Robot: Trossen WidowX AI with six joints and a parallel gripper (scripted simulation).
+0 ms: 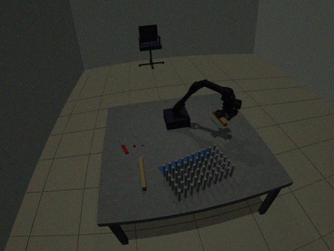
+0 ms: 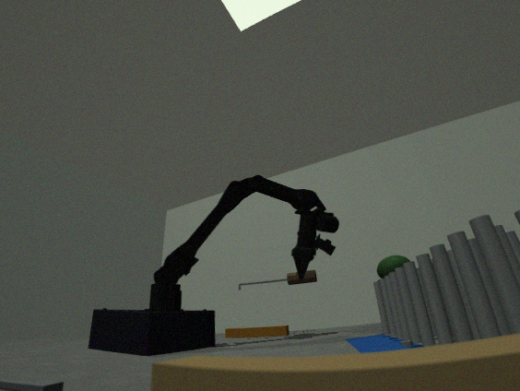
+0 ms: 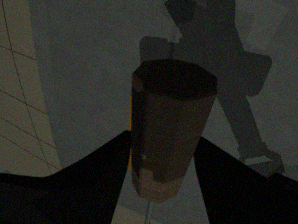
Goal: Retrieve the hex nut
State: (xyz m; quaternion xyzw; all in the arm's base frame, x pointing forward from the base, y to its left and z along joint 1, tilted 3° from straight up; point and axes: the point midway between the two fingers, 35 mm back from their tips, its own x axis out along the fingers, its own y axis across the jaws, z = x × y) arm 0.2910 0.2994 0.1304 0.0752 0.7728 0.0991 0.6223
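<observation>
My gripper (image 1: 226, 116) (image 2: 301, 277) (image 3: 163, 140) is shut on the brown handle (image 2: 311, 277) (image 3: 172, 125) of a hook tool and holds it well above the table. In the exterior view its thin rod (image 2: 263, 282) reaches left, nearly level, to a short down-bent tip. The grey metal spacers (image 1: 179, 195) (image 2: 493, 277) stand upright in rows, away from the gripper. The blue taped strip (image 1: 160, 169) (image 2: 369, 344) lies along their front. A small grey piece (image 2: 406, 343), probably the nut, shows at the strip's edge by the spacer feet; its exact place is unclear.
An orange bar (image 1: 224, 122) (image 2: 256, 332) lies below the gripper. A pale wooden bar (image 1: 142, 173) (image 2: 323, 370) lies left of the spacers. A red-handled tool (image 1: 125, 149), a small red piece (image 1: 134, 145) and a thin bent rod lie farther left. A green rounded object (image 2: 393, 266) shows behind the spacers.
</observation>
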